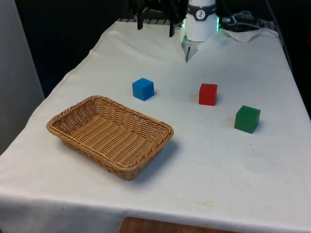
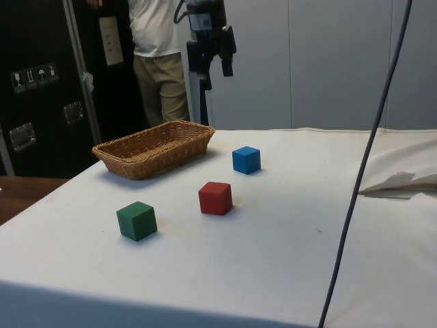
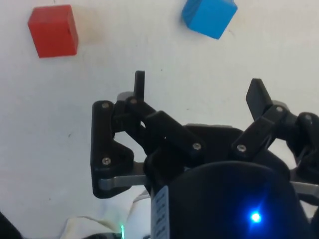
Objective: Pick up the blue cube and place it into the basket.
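Front view: a blue cube (image 1: 143,89) sits on the white cloth (image 1: 218,160), near the middle of the table. A brown woven basket (image 1: 63,131) lies nearer the camera, toward the front view's left. The cube is a little way beyond the basket's far rim and does not touch it. The basket has nothing in it. A red cube (image 1: 208,94) sits to the front view's right of the blue one, well apart from it. A green cube (image 1: 247,119) sits farther to the right and a bit nearer the camera.

The gripper (image 1: 154,24) hangs high at the far end of the table, well above the cloth. It touches none of the cubes.

In the side view, the gripper (image 2: 215,65) is up in the air above the far end of the basket (image 2: 156,147). The blue cube (image 2: 246,159) rests flat beside the basket. The red cube (image 2: 216,198) and green cube (image 2: 136,221) sit closer to the camera. A person in a white shirt and tan trousers (image 2: 160,65) stands behind the table.

In the wrist view, the gripper (image 3: 199,92) has its two fingers spread wide apart, with nothing between them. The blue cube (image 3: 209,17) and red cube (image 3: 53,31) lie on the cloth beyond the fingertips (image 3: 139,84).
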Motion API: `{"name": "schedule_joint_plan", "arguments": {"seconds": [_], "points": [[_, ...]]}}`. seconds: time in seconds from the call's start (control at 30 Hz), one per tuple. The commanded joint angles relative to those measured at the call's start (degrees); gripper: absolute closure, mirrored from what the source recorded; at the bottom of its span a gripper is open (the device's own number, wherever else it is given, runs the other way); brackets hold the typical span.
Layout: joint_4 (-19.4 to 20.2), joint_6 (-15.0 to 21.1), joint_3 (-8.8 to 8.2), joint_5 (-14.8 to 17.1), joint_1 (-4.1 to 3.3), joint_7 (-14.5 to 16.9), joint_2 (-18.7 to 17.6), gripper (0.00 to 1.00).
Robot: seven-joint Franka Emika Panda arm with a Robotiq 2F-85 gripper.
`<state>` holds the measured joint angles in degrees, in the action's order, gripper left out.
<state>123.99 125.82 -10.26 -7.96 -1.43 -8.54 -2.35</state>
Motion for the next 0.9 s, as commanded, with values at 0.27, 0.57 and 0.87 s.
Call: {"name": "schedule_joint_plan", "arguments": {"seconds": [0.27,0.57,0.87], "points": [[2.1,4.5,-1.95,1.8,0.06,1.9,-1.1,0.00],[5.2,8.8,-3.84,2.1,0.40,2.5,-1.7,0.00],[7.4,11.7,-5.10,2.3,0.34,2.1,-2.0,0.00]]}}
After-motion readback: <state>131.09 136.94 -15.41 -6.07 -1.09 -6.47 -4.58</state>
